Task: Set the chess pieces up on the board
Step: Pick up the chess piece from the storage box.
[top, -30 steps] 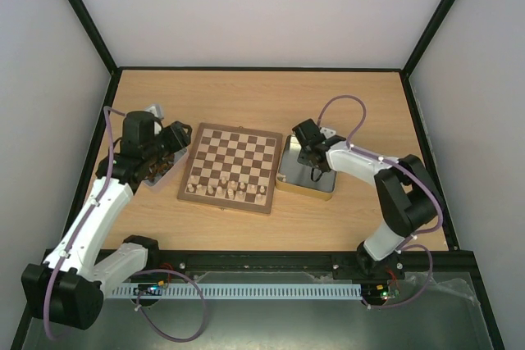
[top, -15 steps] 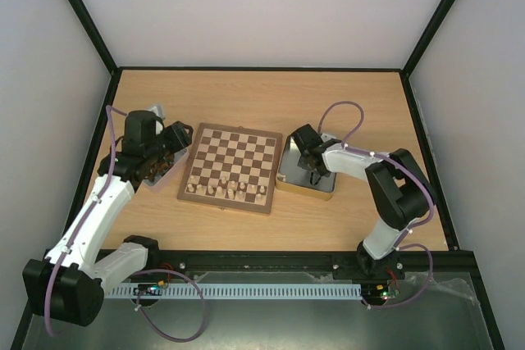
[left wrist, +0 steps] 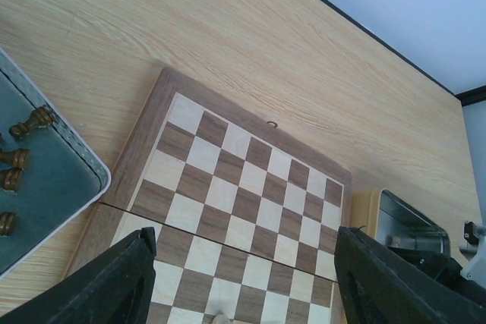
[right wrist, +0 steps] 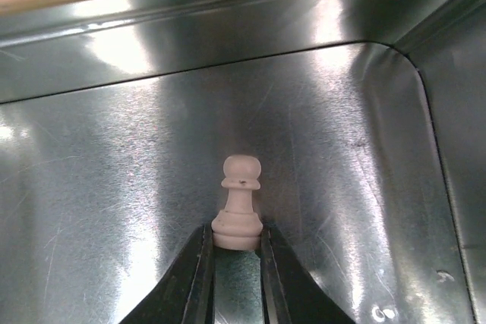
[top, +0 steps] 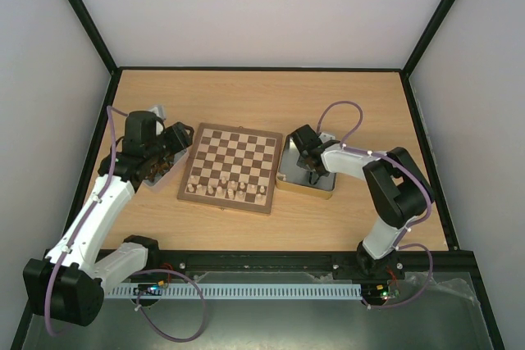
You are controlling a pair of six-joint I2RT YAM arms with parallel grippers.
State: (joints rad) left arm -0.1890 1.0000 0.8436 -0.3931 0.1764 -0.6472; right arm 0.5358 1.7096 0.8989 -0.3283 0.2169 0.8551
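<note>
Top view: the right gripper [top: 312, 171] is down in the tin [top: 287, 185] beside the board [top: 228, 168]. The left gripper [top: 171, 147] hangs over the tray [top: 157, 178].

Left wrist: jaws wide, empty. Dark turned pieces [left wrist: 30, 121] lie on felt.

Right wrist: jaws pinch the pale pawn [right wrist: 238, 202] by its round base, on slick scratched steel. Lift straight up and turn it upright.
</note>
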